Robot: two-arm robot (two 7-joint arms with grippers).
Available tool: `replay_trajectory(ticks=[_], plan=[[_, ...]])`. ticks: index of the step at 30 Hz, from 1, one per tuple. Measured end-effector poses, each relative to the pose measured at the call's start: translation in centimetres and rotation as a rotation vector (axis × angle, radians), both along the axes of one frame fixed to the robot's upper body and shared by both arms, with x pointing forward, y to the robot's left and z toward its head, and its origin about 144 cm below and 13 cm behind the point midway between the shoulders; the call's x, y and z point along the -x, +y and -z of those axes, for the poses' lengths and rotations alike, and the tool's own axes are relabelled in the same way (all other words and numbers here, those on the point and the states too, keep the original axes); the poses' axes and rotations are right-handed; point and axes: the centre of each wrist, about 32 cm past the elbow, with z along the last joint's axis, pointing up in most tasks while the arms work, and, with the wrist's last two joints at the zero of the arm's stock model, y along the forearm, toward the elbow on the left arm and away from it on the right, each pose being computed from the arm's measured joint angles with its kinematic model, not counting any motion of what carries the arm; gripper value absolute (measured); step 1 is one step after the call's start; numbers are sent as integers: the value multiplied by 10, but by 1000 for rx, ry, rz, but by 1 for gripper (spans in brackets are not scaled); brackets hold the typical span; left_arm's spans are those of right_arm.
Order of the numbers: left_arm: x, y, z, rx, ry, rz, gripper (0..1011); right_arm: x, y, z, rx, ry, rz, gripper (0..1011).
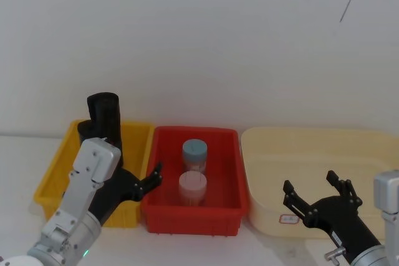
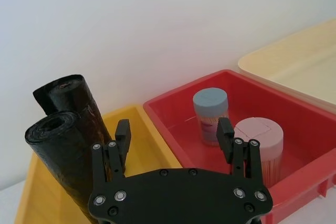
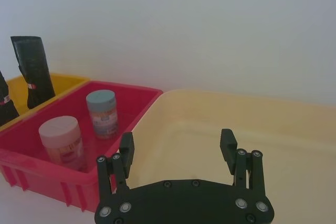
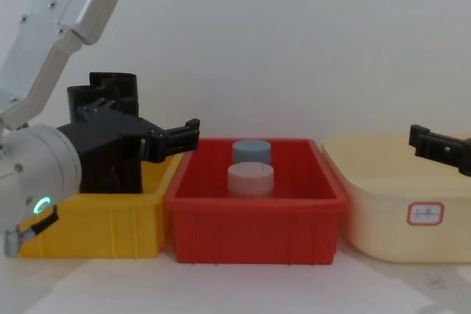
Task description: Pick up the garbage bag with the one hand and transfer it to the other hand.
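Task is barely started, nothing grasped. My left pincer (image 2: 173,139) is spread wide over the yellow bin (image 1: 51,172) and holds nothing. The garbage bag (image 2: 62,148) stands upright at the back of that bin, beside the pincer and outside its fingers, not between them. I can't tell from the wrist view whether the nearer finger brushes it. A second black roll (image 2: 73,90) stands just behind the first, and which one I'm meant to take isn't clear, probably the nearer.

My right pincer (image 1: 308,182) is also wide and empty, waiting low over the front of the cream bin (image 1: 268,154), well apart from the bag. The red bin (image 1: 193,219) with two capped jars (image 1: 194,151) sits between the two arms on the worktop.

Done: left arm is at the bag. Left to do, as I judge it: line the fingers around the roll, close, lift it clear of the bin, carry it toward the middle, bring the right pincer over, close it on the roll, release the left.
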Motion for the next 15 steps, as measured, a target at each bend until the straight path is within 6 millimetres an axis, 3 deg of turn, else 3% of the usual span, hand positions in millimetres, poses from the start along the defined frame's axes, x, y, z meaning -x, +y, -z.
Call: replay_trajectory(ticks=[15], plan=[[4,-21,1,-20,-8,-71,1001,0,0,0,0,0,0,1000]])
